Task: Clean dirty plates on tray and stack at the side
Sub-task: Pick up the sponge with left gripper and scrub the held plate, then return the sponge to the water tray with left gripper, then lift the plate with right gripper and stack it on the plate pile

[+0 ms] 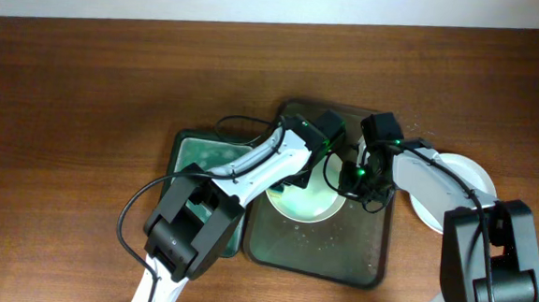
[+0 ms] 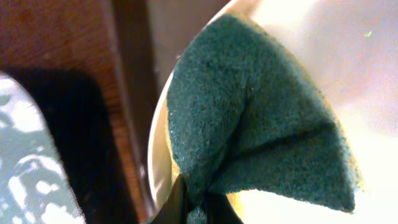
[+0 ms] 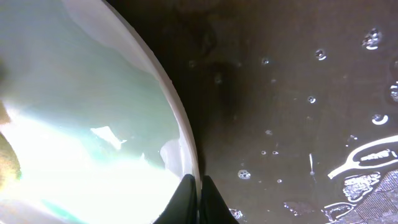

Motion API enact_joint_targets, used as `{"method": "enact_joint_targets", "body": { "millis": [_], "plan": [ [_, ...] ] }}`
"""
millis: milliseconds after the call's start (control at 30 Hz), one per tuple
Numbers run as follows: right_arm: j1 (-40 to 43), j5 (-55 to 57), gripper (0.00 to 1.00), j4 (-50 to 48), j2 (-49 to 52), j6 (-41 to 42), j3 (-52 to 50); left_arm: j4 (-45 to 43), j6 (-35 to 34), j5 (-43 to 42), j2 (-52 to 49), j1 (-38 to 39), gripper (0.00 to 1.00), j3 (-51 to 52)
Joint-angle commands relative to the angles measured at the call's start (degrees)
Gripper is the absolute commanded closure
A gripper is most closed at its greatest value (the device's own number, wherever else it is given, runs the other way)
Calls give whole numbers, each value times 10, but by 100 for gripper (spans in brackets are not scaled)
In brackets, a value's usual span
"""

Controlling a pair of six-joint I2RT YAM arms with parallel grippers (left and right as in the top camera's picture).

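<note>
Currently left claw pinches the sponge, pressing it on a plate in the tray; right claw clamps its rim.

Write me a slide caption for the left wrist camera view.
Left tool grips a creased green sponge against the white plate, near its rim.

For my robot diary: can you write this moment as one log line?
step: scrubbing plate on tray | left gripper: shut on sponge | right gripper: shut on plate rim | side plate: on table
</note>
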State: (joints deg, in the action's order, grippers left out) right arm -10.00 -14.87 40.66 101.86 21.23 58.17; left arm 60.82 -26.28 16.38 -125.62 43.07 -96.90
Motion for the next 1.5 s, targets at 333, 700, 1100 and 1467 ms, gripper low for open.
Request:
{"method": "enact_joint_targets", "body": {
  "millis": [333, 700, 1100, 1467],
  "plan": [
    [-2, 16, 96, 0, 2, -76, 0, 237, 57, -144, 158, -187, 100, -164],
    [-2, 23, 90, -46, 2, -75, 0, 16, 66, -190, 160, -255, 93, 185],
    [-2, 72, 96, 9, -112, -98, -1, 16, 66, -196, 397, -255, 0, 177],
    [-141, 478, 96, 141, -343, -8, -1, 14, 66, -196, 397, -255, 1, 177]
  ]
}}
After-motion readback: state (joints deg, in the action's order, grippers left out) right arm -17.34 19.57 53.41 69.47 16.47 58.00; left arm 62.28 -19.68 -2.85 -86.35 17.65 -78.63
